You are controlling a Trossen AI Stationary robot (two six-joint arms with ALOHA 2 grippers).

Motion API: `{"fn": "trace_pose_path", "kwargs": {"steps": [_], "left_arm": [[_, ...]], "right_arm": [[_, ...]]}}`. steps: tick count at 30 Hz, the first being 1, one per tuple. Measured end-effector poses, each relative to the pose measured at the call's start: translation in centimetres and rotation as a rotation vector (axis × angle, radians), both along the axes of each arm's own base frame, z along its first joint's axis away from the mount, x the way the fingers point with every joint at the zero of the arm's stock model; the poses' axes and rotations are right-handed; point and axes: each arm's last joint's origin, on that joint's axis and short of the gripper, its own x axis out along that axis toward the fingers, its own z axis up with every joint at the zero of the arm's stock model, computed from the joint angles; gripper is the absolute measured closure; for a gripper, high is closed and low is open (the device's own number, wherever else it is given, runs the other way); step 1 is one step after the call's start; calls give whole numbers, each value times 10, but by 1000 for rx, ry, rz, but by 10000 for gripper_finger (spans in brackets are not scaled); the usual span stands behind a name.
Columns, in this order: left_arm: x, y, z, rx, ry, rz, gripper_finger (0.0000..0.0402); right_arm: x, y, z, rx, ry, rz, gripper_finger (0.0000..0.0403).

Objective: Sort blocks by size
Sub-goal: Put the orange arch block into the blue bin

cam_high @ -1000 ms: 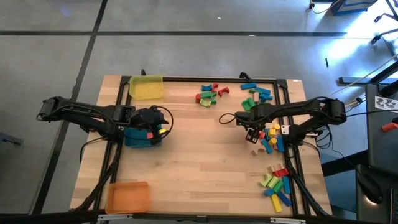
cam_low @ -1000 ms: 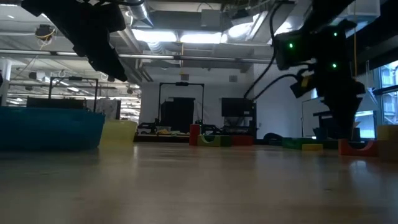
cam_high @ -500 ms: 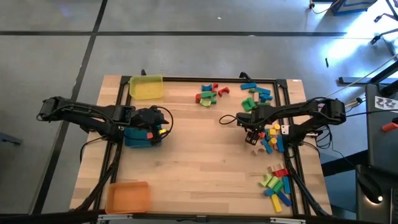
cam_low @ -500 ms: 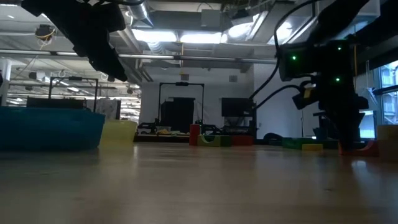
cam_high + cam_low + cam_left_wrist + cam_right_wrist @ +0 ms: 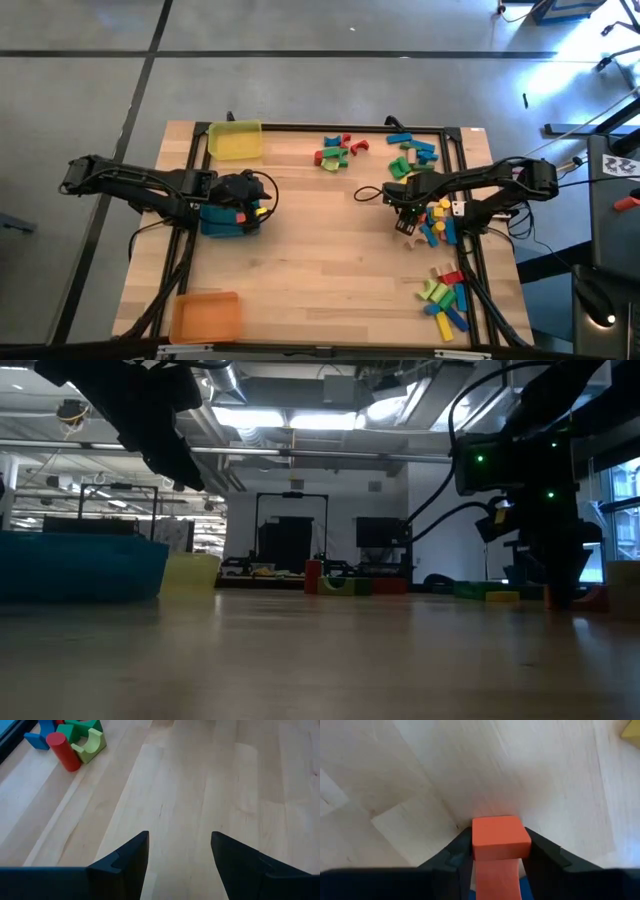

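Observation:
My right gripper points down at the table's right side and is shut on a red block. In the low view the gripper reaches down to the tabletop and hides most of that block. More blocks lie in loose groups at the far middle, the far right, right beside the gripper and at the near right. My left gripper hangs open over the blue tray at the left, with nothing between its fingers. My right gripper pinches the red block between its two fingers, one on each of two opposite side faces. The fingers come from above, pointing down. The block's square top faces the wrist camera, and it seems to stand on the wood.
A yellow tray stands at the far left and an orange tray at the near left. A red cylinder and a green arch lie ahead of my left gripper. Bare wood spans the table's middle.
My right gripper has sunk straight down toward the tabletop, onto the red block that lay below it. The block has stayed where it was.

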Motion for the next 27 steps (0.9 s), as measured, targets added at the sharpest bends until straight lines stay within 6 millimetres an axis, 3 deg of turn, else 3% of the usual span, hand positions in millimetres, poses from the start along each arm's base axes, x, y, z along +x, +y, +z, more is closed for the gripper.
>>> {"fn": "trace_pose_path", "kwargs": {"steps": [4,13,19,27], "left_arm": [[0,0,0,0,0,0,204],[1,0,1,4,-19,-4,204],[6,0,-3,9,-112,-11,204],[18,-1,-14,26,-281,-26,204]], "right_arm": [[5,-1,5,-4,-23,1,262],[37,-6,35,-39,-214,47,264],[63,-9,46,-66,-482,130,251],[94,-13,70,-143,-879,215,264]]}}
